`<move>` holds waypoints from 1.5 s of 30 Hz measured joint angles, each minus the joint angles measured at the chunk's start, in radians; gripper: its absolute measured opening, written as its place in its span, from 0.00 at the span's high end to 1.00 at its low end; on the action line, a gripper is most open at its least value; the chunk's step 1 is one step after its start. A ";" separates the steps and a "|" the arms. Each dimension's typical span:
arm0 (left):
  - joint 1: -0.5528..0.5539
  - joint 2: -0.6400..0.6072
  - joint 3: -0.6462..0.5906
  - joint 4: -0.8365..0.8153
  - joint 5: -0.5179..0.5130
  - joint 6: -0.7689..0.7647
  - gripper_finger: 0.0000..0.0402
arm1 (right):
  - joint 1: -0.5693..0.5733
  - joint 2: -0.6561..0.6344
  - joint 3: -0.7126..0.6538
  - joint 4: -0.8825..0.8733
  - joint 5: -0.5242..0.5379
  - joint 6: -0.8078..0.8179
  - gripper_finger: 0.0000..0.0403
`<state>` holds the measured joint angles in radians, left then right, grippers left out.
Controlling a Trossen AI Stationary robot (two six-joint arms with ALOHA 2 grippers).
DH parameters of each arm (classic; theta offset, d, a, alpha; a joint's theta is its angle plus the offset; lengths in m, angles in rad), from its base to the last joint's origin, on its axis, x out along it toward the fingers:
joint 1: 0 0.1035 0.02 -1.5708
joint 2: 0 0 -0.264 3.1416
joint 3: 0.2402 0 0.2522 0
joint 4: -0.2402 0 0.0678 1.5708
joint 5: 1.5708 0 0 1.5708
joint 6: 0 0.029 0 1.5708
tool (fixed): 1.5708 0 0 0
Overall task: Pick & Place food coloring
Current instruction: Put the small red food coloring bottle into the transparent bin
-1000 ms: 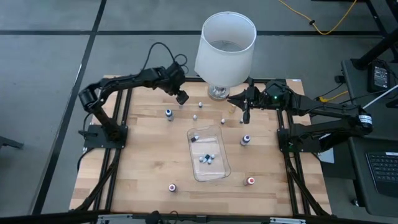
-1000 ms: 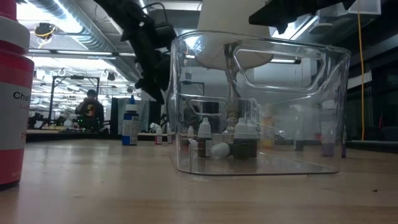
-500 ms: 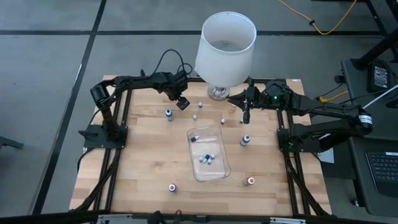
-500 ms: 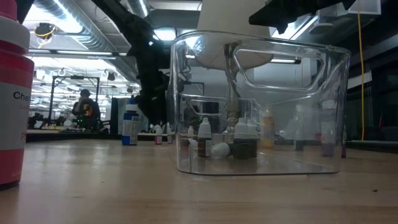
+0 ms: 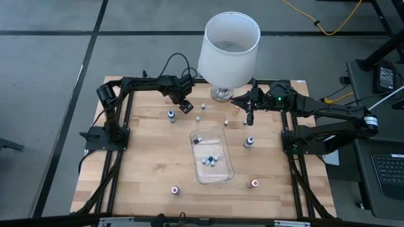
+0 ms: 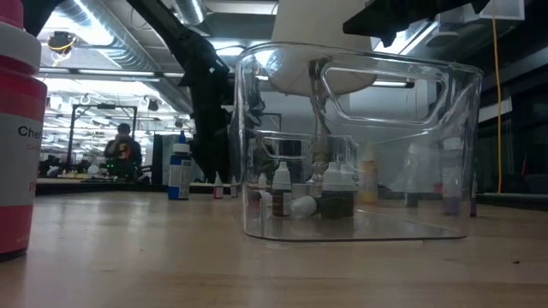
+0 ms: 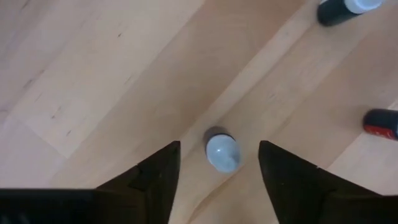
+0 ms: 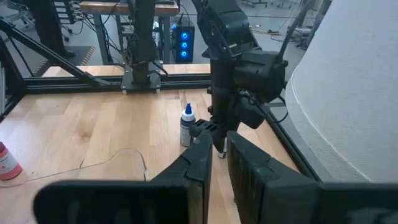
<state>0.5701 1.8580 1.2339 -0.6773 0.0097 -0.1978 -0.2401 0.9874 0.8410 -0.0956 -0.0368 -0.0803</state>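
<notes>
My left gripper [image 5: 185,107] hangs open, pointing down at the far-left part of the table. In the left wrist view a tiny pale-capped food coloring bottle [image 7: 222,152] stands upright on the wood between its two fingers [image 7: 219,146], untouched. A blue-capped bottle [image 5: 171,115] and a white one [image 5: 197,118] stand close by. Several bottles lie in the clear tray [image 5: 221,144] at the table's middle. My right gripper [image 5: 250,118] waits at the far right beside the lamp, its fingers [image 8: 217,138] a narrow gap apart and holding nothing.
The large white lamp [image 5: 228,47] stands at the far edge between the arms. Loose bottles stand right of the tray [image 5: 249,142] and near the front edge, two of them red-capped [image 5: 254,183] [image 5: 175,189]. The tray wall [image 6: 385,128] fills the low view, with a red bottle [image 6: 17,128] close to the camera.
My left gripper has moved down and a little toward the table's near edge and right, coming to hang over the small pale-capped bottle. The left arm's elbow has swung toward the right with it. The right arm and the bottles have kept still.
</notes>
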 joint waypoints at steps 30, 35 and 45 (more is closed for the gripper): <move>-0.137 -0.307 0.271 -0.330 0.077 0.088 0.90 | 0.000 0.000 0.000 -0.007 -0.001 -0.005 0.87; -0.258 -0.348 0.377 -0.413 0.070 0.057 0.89 | 0.000 0.000 0.000 -0.007 -0.001 -0.008 0.87; -0.443 -0.204 0.506 -0.387 0.090 -0.001 0.89 | 0.000 0.000 0.000 -0.008 -0.001 -0.048 0.87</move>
<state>0.1273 1.6543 1.7403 -1.0640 0.0997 -0.1989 -0.2398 0.9874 0.8413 -0.1032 -0.0376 -0.1279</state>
